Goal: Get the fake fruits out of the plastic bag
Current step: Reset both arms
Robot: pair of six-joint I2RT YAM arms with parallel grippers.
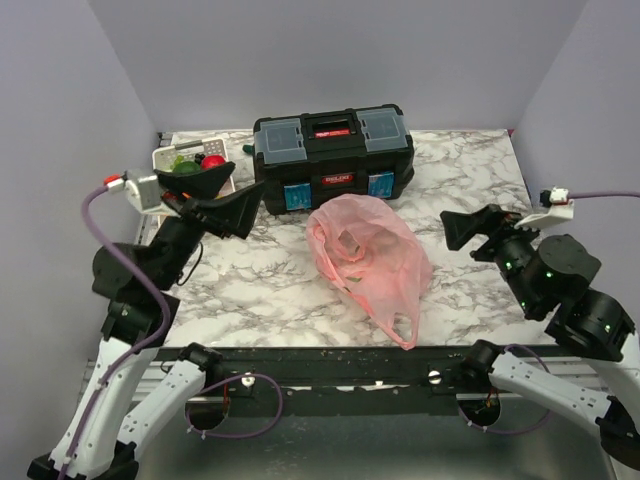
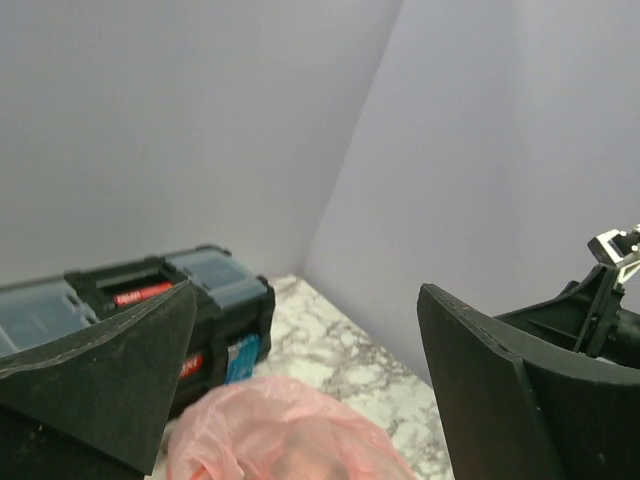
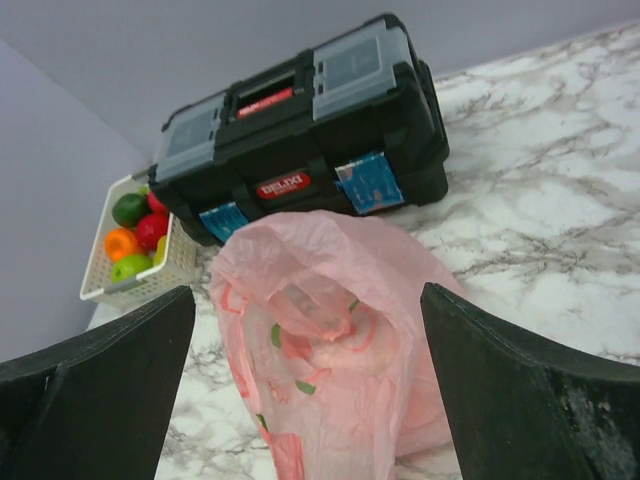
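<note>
Seen from above, the plastic bag (image 1: 365, 255) lay in the middle of the marble table (image 1: 470, 170), its long side running from 11 to 5 o'clock, loop handle (image 1: 403, 328) at 5. The left gripper (image 1: 225, 195) and right gripper (image 1: 470, 228) were spread wide, holding nothing. The left wrist saw the bag low at 6 o'clock, grey walls (image 2: 200, 120) behind. The right wrist saw it before the black toolbox (image 3: 300, 130) at 12.

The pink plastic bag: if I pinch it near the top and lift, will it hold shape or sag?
Likely floppy: the plastic bag lies crumpled and wrinkled on the marble table, so it should sag and bunch. Probably light, since the film looks thin and translucent. Its loop handle trails toward the near edge and may drag.
</note>
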